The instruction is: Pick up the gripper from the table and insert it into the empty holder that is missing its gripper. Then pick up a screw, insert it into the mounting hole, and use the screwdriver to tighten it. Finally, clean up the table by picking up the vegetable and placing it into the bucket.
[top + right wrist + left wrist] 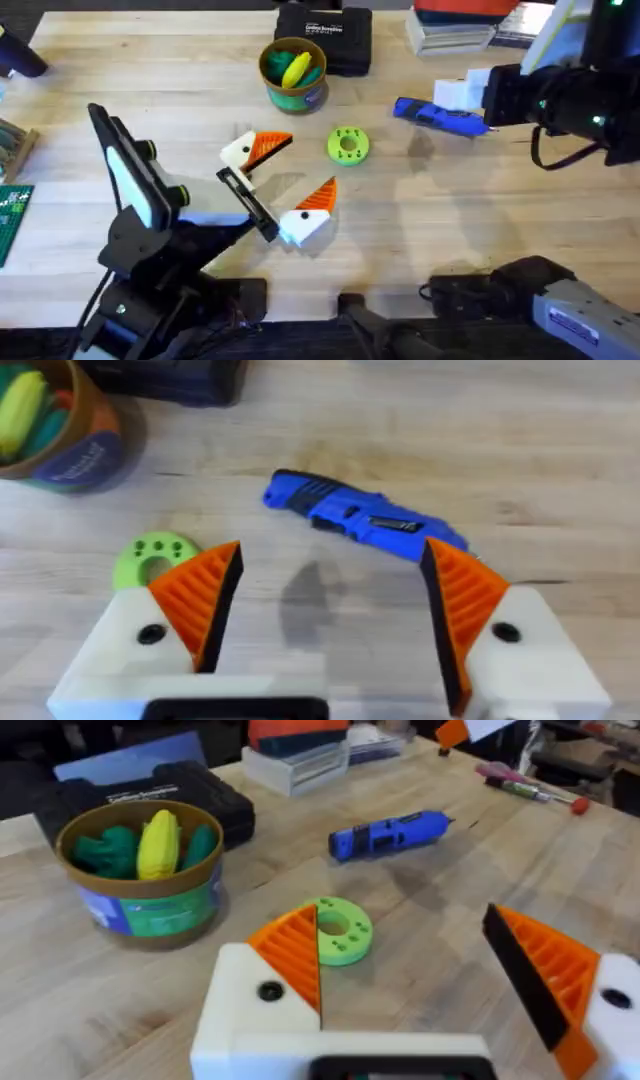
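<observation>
The blue screwdriver (440, 114) lies on the table (450, 220) at the back right. My right gripper (466, 94) hovers over it, open, and the screwdriver (362, 520) lies just past its orange-padded fingers (200, 600). My left gripper (300, 166) is open mid-table, empty, each white finger carrying an orange ribbed pad (296, 952). The bucket (293, 72) stands behind it, holding green toy vegetables (108, 850) and a yellow one. A loose gripper wedge, an empty holder and a screw are out of view.
A lime-green ring disc (347, 145) lies between the two grippers. A black case (325, 35) and stacked boxes (455, 28) line the far edge. A green circuit board (10, 222) sits at the left edge. Pink-handled tools (525, 786) lie far right.
</observation>
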Controlling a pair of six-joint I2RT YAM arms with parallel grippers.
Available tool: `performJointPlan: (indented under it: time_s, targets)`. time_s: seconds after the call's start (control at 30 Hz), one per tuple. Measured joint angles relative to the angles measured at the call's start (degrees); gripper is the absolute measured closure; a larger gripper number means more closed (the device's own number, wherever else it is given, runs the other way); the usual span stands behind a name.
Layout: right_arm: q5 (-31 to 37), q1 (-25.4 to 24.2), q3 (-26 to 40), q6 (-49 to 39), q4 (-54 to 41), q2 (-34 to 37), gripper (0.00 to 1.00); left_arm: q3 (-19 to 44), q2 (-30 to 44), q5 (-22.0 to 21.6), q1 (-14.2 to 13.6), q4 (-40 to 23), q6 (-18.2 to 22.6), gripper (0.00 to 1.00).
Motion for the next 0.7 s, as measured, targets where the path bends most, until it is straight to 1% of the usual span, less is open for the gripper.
performJointPlan:
  time_s: [0.07,0.13,0.23,0.27,0.37,0.5,0.6,0.7]
  targets:
    - [-1.30,0.00,0.00,3.28,-0.69,-0.01,0.008,2.60,0.15,-2.49,0.00,-5.61,0.06,0.015]
    - [-2.86,0.00,0.00,5.84,-1.19,-0.01,0.008,6.63,1.71,-5.72,0.00,-10.71,0.01,0.015]
    - [-4.75,0.00,0.00,8.73,-1.99,-0.01,0.008,12.63,6.19,-9.84,0.00,-15.29,0.02,0.015]
    - [-5.19,0.00,0.00,9.27,-2.07,-0.01,0.008,14.11,7.84,-10.65,0.00,-15.91,0.02,0.015]
    - [-5.99,0.00,0.00,10.44,-2.69,-0.01,0.008,19.10,14.69,-12.91,0.00,-18.59,-0.59,0.015]
    - [-6.60,0.00,0.00,11.29,-2.94,-0.01,0.008,25.49,24.68,-16.32,0.00,-24.84,-3.94,0.015]
    - [-6.82,0.00,0.00,11.46,-3.58,-0.01,0.008,31.80,32.88,-18.94,0.00,-32.63,-5.56,0.015]
    - [-6.82,0.00,0.00,11.64,-4.35,-0.01,0.008,39.38,41.21,-20.79,0.00,-42.16,-5.85,0.015]
